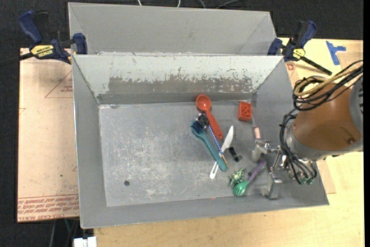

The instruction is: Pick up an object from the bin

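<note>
One grey metal bin (150, 147) takes up most of the camera view. Its floor is scuffed and bare over the left half, and a few small things are gathered right of the middle. The arm (326, 124), under an orange-brown cover and hung with loops of cable, reaches in over the bin's right wall. Its gripper (266, 170) sits low in the bin's near right corner. The fingers (272, 189) stand apart, one toward the back wall and one toward the near wall, with nothing clamped between them.

Longest of the loose things is a teal utensil (209, 146), lying slantwise from its head near the middle down toward the near right. A red-orange spoon (203, 104) lies with its bowl toward the back wall and its handle to the right of the teal utensil. A white plastic utensil (224, 147) lies just right of them, slanted the other way, and meets the teal handle near its lower end.

Nearest the gripper is a green-and-purple toy (239, 184). Its green head lies just left of the gripper and its purple handle points toward the gap between the fingers; whether it touches either I cannot tell. A small red block (245, 111) sits near the back wall, right of the spoon and apart from the rest. Smallest is a black bit (234, 154) just beside the white utensil.
</note>
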